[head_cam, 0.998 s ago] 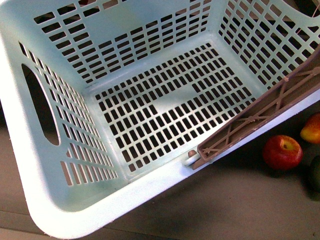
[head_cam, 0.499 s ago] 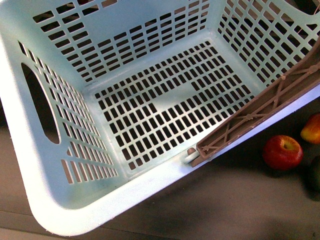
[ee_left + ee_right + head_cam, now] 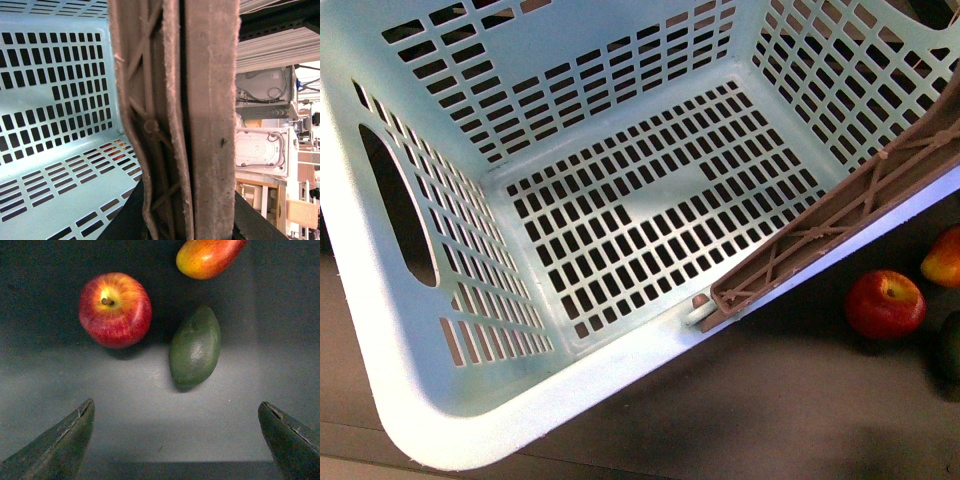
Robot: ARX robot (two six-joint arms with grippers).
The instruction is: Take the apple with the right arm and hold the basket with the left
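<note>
- The apple [image 3: 115, 310] is seen lying stem-up on the dark desk [image 3: 140, 425], just beside the dark green fruit [image 3: 195, 347] and near the orange-red fruit [image 3: 210, 257]. It is not yet grasped.
- The right hand [image 3: 176, 407] is held above the desk, spread wide, with nothing between its jaws. The apple is found ahead and off to one side.
- The basket [image 3: 380, 330] is seen empty, near the apple but apart from it. Its handle [image 3: 200, 120] appears clamped by the left hand [image 3: 187, 220].
- The picking step is judged to be in hand. The right hand must be centred over the apple, lowered and closed, without the green fruit being knocked.
</note>
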